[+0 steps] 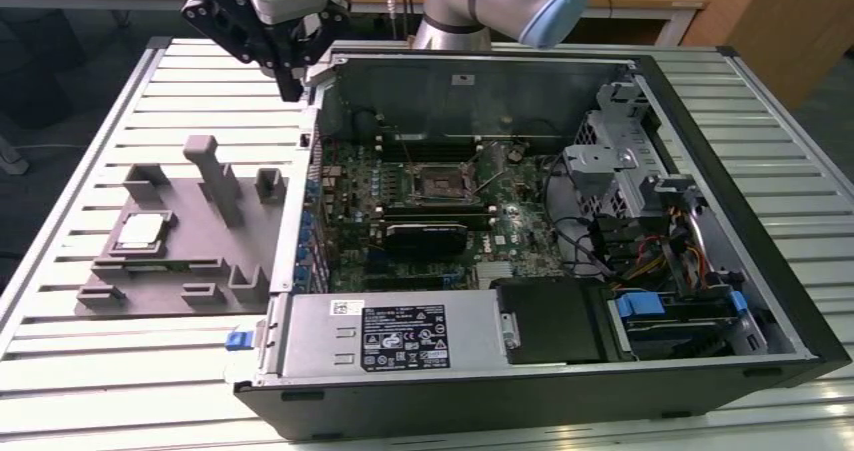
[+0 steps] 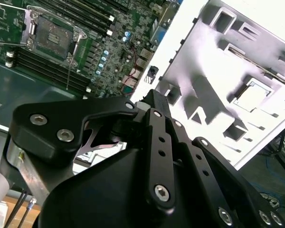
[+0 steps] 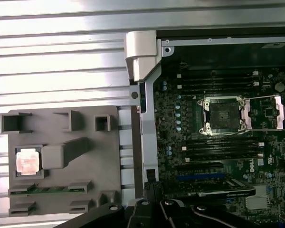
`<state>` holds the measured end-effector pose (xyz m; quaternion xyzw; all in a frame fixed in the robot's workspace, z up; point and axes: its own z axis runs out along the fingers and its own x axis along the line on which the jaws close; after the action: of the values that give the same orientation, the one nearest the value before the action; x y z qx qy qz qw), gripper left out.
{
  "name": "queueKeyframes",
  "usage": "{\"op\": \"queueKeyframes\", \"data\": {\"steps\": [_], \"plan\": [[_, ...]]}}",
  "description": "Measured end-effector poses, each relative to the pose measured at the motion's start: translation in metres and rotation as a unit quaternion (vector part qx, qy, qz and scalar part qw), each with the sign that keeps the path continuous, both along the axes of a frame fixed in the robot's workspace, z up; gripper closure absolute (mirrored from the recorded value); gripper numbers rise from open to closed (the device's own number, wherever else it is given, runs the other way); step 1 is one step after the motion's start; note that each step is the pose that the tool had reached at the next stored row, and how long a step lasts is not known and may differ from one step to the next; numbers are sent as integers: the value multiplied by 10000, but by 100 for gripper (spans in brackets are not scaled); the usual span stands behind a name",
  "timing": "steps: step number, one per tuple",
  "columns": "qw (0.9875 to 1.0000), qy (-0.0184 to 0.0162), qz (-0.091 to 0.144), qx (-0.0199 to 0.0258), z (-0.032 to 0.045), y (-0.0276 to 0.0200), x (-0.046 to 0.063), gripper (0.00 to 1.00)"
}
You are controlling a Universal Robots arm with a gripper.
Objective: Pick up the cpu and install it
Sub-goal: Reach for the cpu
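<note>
The task is at its first step: the pick-up has not begun. The cpu point(image 1: 140, 233) lies flat in a square recess of the grey fixture point(image 1: 200, 271). The fixture sits on the desk point(image 1: 200, 101) at the exterior view's left, just beside the open computer case point(image 1: 534, 401). In the first wrist view the cpu point(image 3: 27, 160) shows its metal top upward, with nothing touching it and the fixture's blocks around it. The socket point(image 1: 437, 184) on the motherboard point(image 1: 354, 186), in the middle of the case, looks empty. In the first wrist view its cover plate point(image 3: 268, 111) is swung aside, so it appears ready to take the chip.

The tool point(image 1: 291, 89) hangs above the far left corner of the case, over the case's left wall. It is well apart from the cpu and higher than everything on the desk. Its fingers are drawn together at the tips and grip nothing. As a judgement, the pick-up calls for the tool to part its fingers, come nearer and leftward over the fixture, and line up squarely with the chip's edges. It would also need care for the upright post point(image 1: 203, 166) standing close beside the recess.

The arm point(image 1: 461, 11) reaches in from the far side of the desk, with the wrist turned so that the tool points downward.
</note>
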<state>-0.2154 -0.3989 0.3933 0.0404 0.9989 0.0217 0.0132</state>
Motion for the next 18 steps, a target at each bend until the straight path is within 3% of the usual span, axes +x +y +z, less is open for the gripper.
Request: {"op": "queueKeyframes", "data": {"steps": [18], "plan": [[10000,-1,-22,0,0,0,-251,89]]}}
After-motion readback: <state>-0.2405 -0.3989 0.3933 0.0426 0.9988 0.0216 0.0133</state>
